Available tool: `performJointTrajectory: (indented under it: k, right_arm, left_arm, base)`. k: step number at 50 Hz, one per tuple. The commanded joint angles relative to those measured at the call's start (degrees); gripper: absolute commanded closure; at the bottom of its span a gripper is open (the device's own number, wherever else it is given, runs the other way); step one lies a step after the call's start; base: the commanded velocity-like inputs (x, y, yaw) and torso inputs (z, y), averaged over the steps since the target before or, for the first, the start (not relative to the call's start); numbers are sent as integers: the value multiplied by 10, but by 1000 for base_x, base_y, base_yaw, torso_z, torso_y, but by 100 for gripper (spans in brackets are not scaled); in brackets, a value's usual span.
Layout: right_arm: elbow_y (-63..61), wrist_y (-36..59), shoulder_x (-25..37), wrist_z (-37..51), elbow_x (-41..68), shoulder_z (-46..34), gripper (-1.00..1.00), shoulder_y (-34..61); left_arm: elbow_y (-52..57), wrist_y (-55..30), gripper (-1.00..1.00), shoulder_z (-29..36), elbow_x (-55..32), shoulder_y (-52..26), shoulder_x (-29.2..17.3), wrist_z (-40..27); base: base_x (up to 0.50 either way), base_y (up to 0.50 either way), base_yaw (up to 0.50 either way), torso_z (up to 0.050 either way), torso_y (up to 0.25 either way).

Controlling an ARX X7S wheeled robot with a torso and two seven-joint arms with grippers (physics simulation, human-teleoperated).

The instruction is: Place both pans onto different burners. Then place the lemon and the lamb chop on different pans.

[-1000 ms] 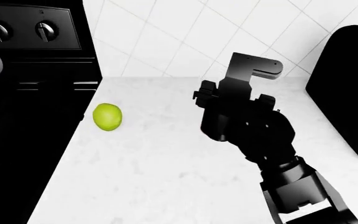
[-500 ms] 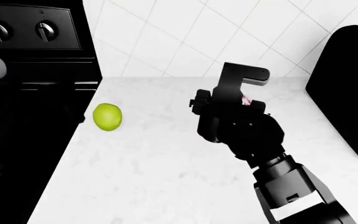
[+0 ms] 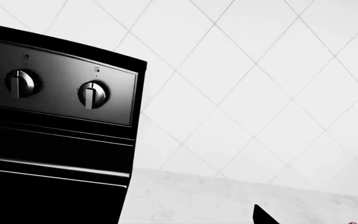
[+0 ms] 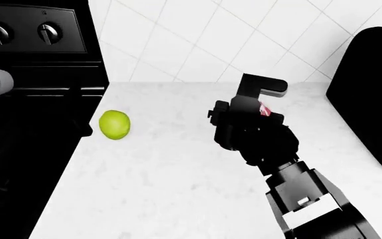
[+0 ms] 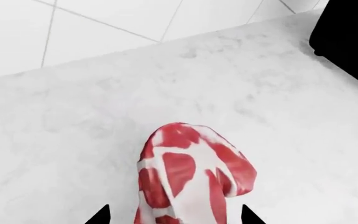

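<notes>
Lamb chop (image 5: 191,177) placement is the governing item at this moment. From left to right, the head view reads as follows.

1. Far left: the black cooktop (image 4: 25,164) occupies the dark zone beside the white surface (image 4: 171,184). Two control knobs sit on the panel at its far edge. No pan or burner ring can be made out in the dark area. A pale cylindrical part shows at the left edge above it; it may belong to the left arm. The left tool shows only one dark finger tip in the left wrist view, so its state cannot be told.

2. Left of centre: the lemon (image 4: 115,124) rests on the surface, just beside the cooktop edge and apart from both arms.

3. Centre right: the right tool (image 4: 260,107) is held over the surface, with a sliver of pink meat showing at it. The right wrist view shows the lamb chop between two dark finger tips, its long axis running straight out from the tool; the fingers are open around it.

4. Far right: a large black object (image 4: 370,94) stands on the surface.

Governing relation: the cooktop lies to the left of the right tool, beyond the lemon. Judgement: the carry must travel leftward, and the lemon lies near that path.
</notes>
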Motion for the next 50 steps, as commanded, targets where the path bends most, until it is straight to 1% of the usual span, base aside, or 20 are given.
performJointTrajectory:
  k: [1, 21, 22, 28, 35, 39, 45, 50]
  right_arm:
    - [56, -21, -8, -22, -7, -6, -100, 9]
    - [121, -29, -17, -57, 13, -12, -100, 20]
    - [122, -29, -17, -58, 14, -12, 100, 21]
    - [91, -38, -8, -69, 21, -14, 100, 10]
    - [39, -35, 11, -52, 35, -5, 100, -2]
    - [-48, -30, 44, -40, 50, 5, 100, -11]
    - [-234, 5, 102, 9, 99, 33, 100, -21]
    - [-348, 65, 152, -2, 149, 36, 100, 0]
  left_arm:
    - [-1, 4, -100, -1, 9, 8, 1, 7]
    - [2, 8, -100, -1, 6, 8, -1, 8]
    - [3, 8, -100, -1, 7, 9, -1, 8]
    - [4, 11, -100, -4, 9, 17, -1, 10]
    - [7, 12, -100, -5, 11, 23, -1, 11]
    - [4, 11, -100, 4, 14, 16, 4, 10]
    - [3, 7, -100, 23, 9, -2, 14, 1]
    - [5, 2, -100, 35, 8, -5, 17, -1]
  base:
    - [0, 0, 0, 0, 0]
    - [0, 0, 0, 0, 0]
    - [0, 0, 0, 0, 0]
    - [0, 0, 0, 0, 0]
    - [0, 0, 0, 0, 0]
    - [0, 0, 0, 0, 0]
    - [0, 0, 0, 0, 0]
    - [0, 0, 0, 0, 0]
